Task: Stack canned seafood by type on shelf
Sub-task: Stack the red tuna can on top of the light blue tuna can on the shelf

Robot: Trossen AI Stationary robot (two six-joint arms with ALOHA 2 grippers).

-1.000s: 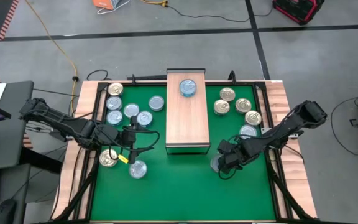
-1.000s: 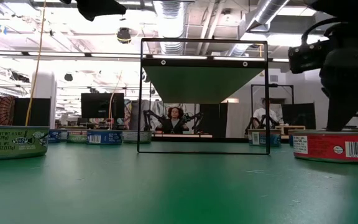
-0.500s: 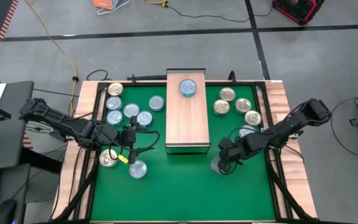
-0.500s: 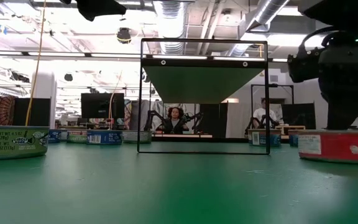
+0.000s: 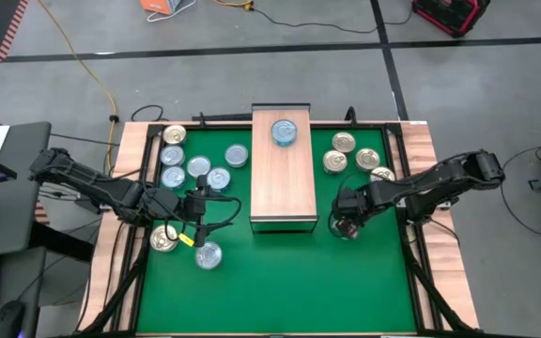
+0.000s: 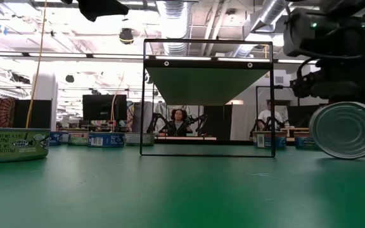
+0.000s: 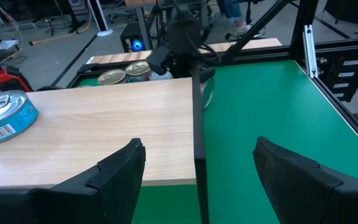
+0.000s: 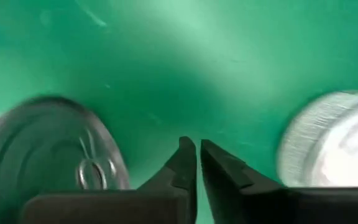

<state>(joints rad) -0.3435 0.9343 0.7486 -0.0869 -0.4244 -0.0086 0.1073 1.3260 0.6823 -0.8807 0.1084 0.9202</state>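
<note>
The left gripper (image 5: 198, 208) has not moved in the last second. It hangs at 9 o'clock of the long light-wood block shelf (image 5: 284, 169), its fingers (image 7: 120, 171) spread wide with nothing between them. The right gripper (image 5: 346, 223) has shifted from the open mat toward the shelf and now sits at 4 o'clock of it, beside its near corner. Its jaws are almost pressed together and pinch nothing. The red-sided flat tin it stood over a moment ago is now tipped on edge (image 6: 347, 130), showing a ribbed silver face to the low view.

On the green mat (image 5: 270, 291), six blue-silver and gold round tins (image 5: 198, 167) cluster at 10 o'clock of the shelf. Two more tins (image 5: 164, 238) lie at 8 o'clock, just beside the left gripper. One blue-topped tin (image 5: 284, 132) rests on the shelf's far end. Four gold-topped tins (image 5: 344, 143) sit at 2 o'clock of the shelf.

Around the table is grey floor with a yellow cable (image 5: 83, 66) on the left. A seated person (image 6: 179, 120) shows far behind the shelf.
</note>
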